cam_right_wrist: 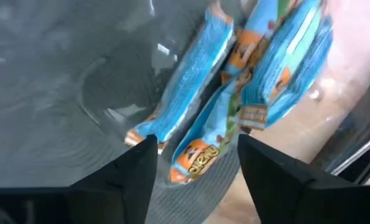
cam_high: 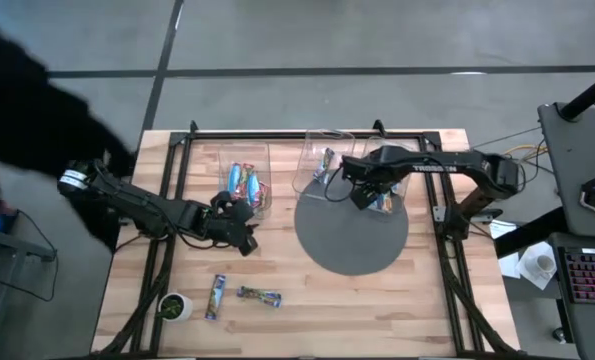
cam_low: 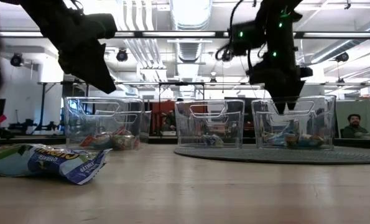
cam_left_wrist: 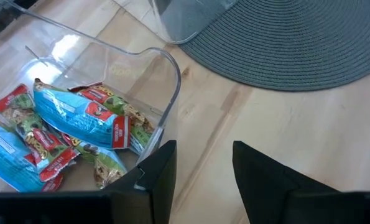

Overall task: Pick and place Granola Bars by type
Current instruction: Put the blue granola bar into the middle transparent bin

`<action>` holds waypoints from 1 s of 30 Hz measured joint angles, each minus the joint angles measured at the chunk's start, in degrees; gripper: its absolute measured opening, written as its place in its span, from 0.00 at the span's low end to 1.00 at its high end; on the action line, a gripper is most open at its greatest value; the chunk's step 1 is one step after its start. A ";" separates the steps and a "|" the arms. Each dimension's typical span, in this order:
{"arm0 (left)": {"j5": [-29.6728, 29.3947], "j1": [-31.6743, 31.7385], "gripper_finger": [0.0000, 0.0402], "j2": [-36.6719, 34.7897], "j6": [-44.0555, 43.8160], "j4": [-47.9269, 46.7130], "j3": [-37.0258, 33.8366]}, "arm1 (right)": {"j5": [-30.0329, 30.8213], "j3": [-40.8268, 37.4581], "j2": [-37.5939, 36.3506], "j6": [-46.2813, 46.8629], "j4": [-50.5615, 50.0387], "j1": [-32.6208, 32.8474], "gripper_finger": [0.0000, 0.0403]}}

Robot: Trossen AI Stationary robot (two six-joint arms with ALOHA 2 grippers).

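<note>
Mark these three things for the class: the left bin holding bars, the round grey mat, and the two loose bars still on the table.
left bin [cam_high: 228, 153]: high view, on its far rim.
round grey mat [cam_high: 349, 243]: high view, on its bare near part.
loose bars [cam_high: 258, 294]: high view, on the middle of the right one of the pair.

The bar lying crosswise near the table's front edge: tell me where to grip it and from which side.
Grip the crosswise bar at mid-length, pinching across its narrow width, coming straight down from above. It lies flat on the wood, clear of the neighbouring bar. The open left gripper is nearest.
</note>
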 joint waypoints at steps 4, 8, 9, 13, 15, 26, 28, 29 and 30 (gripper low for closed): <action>3.02 0.50 0.35 0.00 -1.86 -0.01 0.00 | 10.87 0.68 -3.94 1.31 0.38 3.12 0.56; 6.19 1.15 0.35 0.00 -3.01 0.02 0.00 | 9.04 0.58 -8.32 5.62 1.49 3.14 0.56; 6.24 1.28 0.35 0.00 -3.40 0.02 0.00 | 4.61 0.48 -9.05 5.43 1.90 2.23 0.56; 6.30 2.08 0.35 0.00 -4.67 0.33 0.00 | 3.92 0.42 -12.57 6.06 3.60 1.66 0.56; 7.56 2.67 0.35 0.00 -5.80 0.33 0.00 | 6.51 0.42 -14.27 9.46 4.48 2.41 0.56; 14.81 3.56 0.35 0.00 -11.86 -1.29 0.00 | -4.14 0.49 -17.92 8.17 18.66 5.80 0.56; 16.38 3.56 0.35 0.00 -13.42 -2.01 -0.01 | -6.02 0.49 -17.37 7.46 20.70 7.13 0.56; 17.84 3.56 0.35 0.00 -14.27 -2.29 -0.02 | -7.76 0.49 -16.90 6.96 21.85 7.85 0.56; 19.38 3.55 0.35 0.00 -15.07 -2.56 -0.02 | -9.52 0.47 -16.45 6.46 22.96 8.61 0.56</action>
